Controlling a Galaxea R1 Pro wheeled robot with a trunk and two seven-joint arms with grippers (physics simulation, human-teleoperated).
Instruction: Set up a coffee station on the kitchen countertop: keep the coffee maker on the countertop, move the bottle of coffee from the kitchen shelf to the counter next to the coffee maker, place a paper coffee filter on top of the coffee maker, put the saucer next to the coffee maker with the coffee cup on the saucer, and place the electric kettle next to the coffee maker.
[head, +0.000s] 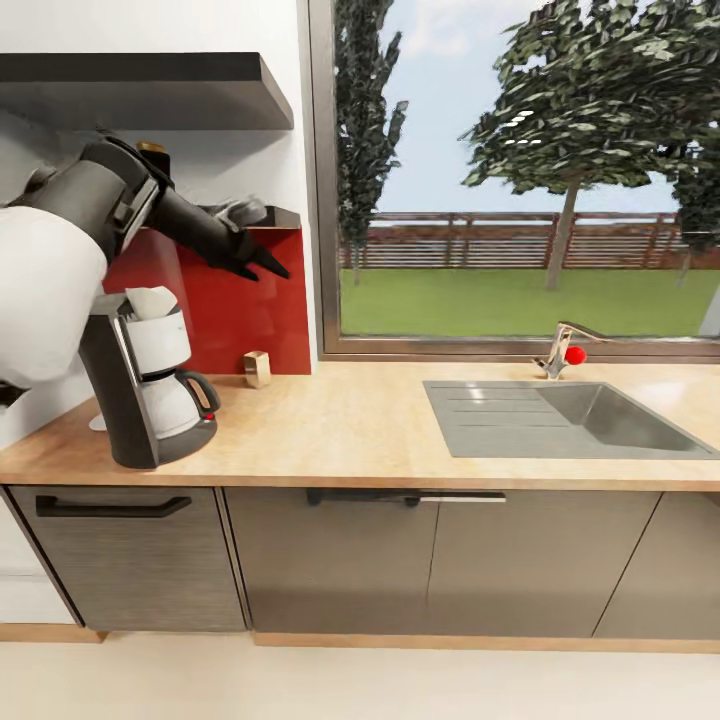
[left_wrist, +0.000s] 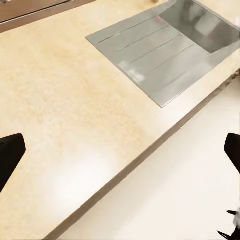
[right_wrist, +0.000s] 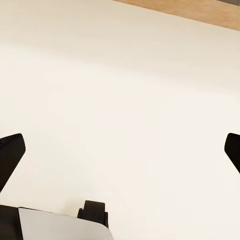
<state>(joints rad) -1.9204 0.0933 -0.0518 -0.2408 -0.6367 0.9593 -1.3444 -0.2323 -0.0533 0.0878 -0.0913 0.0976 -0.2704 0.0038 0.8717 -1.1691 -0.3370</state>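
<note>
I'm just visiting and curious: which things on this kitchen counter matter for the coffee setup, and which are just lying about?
For the job:
- coffee maker
- paper filter by the red wall panel
- wooden countertop
- wall shelf
- left claw, raised near the shelf, open

Just there:
- steel sink
- tap
- window
- cupboard fronts

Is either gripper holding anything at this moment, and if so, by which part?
Nothing is held. The left gripper is open over the kitchen countertop; the right gripper is open above the floor.

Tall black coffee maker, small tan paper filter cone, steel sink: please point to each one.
Tall black coffee maker (head: 150, 395): head view, white housing.
Small tan paper filter cone (head: 257, 368): head view, its front face.
Steel sink (head: 480, 420): head view, ribbed drainboard.
</note>
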